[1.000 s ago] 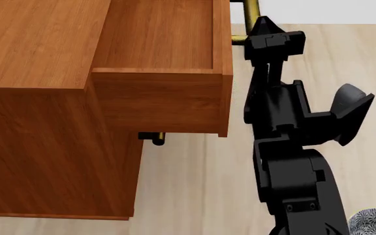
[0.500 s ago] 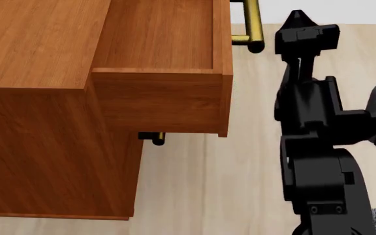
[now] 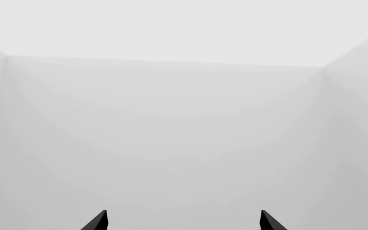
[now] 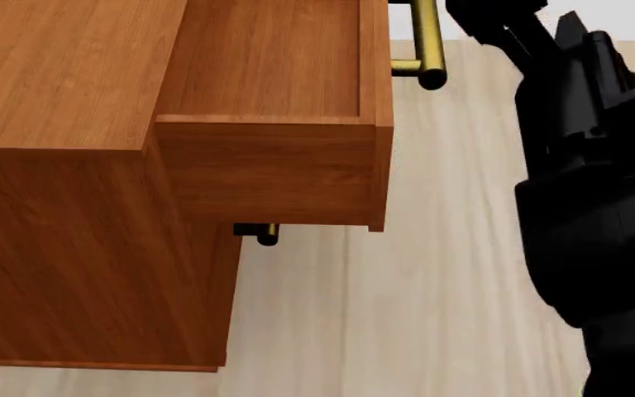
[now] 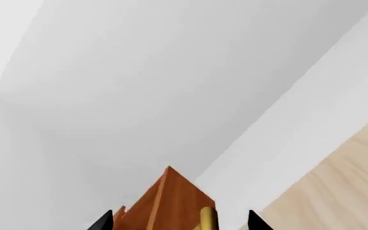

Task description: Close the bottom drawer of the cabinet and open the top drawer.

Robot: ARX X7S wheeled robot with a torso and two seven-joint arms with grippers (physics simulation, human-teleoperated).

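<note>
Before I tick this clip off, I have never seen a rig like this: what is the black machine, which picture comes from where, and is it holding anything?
These are simulator renders of a wheeled robot with two arms. One picture looks down from its head. It shows the cabinet, reddish-brown wood, with the top drawer pulled out and nothing visible inside it. Its brass handle sticks out at the front. A second brass handle end peeks out lower down; the drawer fronts below are hidden, so I cannot tell whether the bottom one is shut. The black shape is the right arm, beside the handle and apart from it.

The other two pictures come from cameras near each end effector. The left end effector faces bare pale walls. The right end effector looks at a cabinet corner. Both show two spread tips with nothing between them.
</note>
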